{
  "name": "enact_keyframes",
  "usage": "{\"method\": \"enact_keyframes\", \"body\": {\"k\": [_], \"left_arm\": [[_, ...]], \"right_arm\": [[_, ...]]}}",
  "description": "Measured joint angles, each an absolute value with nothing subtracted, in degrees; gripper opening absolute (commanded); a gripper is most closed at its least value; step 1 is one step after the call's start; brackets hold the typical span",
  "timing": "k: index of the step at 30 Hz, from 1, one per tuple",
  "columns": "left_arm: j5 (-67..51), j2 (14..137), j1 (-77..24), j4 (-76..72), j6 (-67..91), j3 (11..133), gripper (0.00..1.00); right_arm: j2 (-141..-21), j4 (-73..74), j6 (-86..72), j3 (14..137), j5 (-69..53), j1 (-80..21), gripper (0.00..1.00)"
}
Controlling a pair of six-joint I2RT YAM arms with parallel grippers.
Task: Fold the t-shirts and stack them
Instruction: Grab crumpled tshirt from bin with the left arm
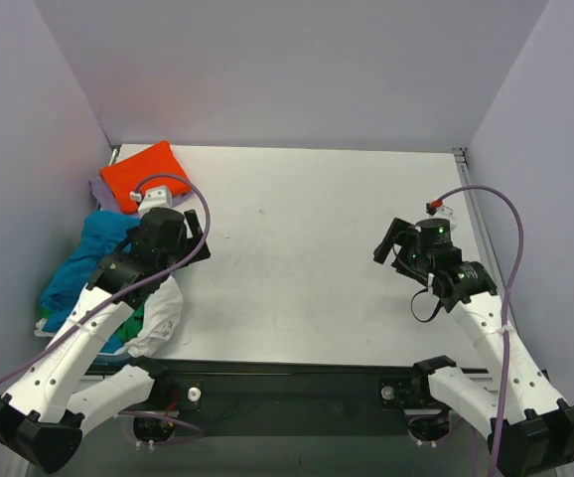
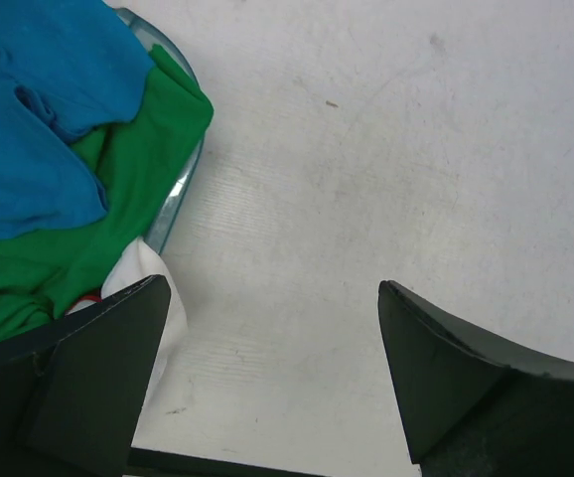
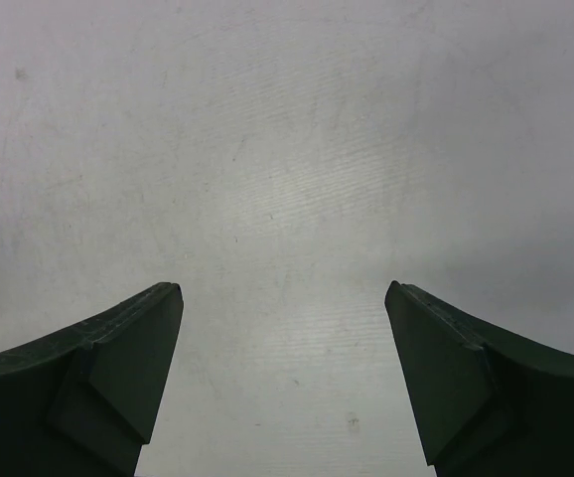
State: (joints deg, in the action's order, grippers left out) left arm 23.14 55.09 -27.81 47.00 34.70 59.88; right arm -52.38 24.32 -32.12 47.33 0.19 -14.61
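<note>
Bench (image 1: pixel 297 248): pale and flat; its middle is bare, and no shirt is laid out on it.
T-shirts (image 1: pixel 118 258): heaped along the bench's left edge, against the wall.
Teal shirt (image 1: pixel 93 253): crumpled on top of the heap, just left of the left arm.
Orange shirt (image 1: pixel 143 174): a compact square at the far-left corner, lying on the lavender shirt (image 1: pixel 103 191); whether it is folded cannot be told.
Green shirt (image 2: pixel 138 149): under the teal one, draped over a clear rim (image 2: pixel 183 189).
White shirt (image 1: pixel 163 313): at the near end of the heap, spilling towards the arm bases.
Step in hand: judged to be the start of a fold, the reach for a shirt; nothing is gripped.
Next move: the left arm should swing left over the heap, drop onto the teal shirt, pinch one layer only and draw it to the bare middle, with the right arm meeting it to spread the cloth.
Left arm (image 1: pixel 78 338): bent at the elbow, wrist beside the heap and aimed at the bench.
Right arm (image 1: pixel 486 328): bent, wrist over the bare right half, well apart from the shirts.
Left pincer (image 2: pixel 272 293): spread wide, empty, over bare bench just beside the white and green cloth.
Right pincer (image 3: pixel 284 290): spread wide, empty, only bench between its fingers.
</note>
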Motion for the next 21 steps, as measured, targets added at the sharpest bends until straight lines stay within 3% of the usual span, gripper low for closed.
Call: {"method": "enact_keyframes", "body": {"k": [12,21], "left_arm": [[35.22,57.52,-25.69,47.66,33.76,62.06,0.97],[30.83,60.45,-7.22,44.71,32.29,59.46,0.97]], "right_arm": [[-52.38,24.51,-33.82,47.33,8.23,-14.61,0.93],[-52.51,24.27,-34.63,47.33,12.91,-14.61,0.95]]}}
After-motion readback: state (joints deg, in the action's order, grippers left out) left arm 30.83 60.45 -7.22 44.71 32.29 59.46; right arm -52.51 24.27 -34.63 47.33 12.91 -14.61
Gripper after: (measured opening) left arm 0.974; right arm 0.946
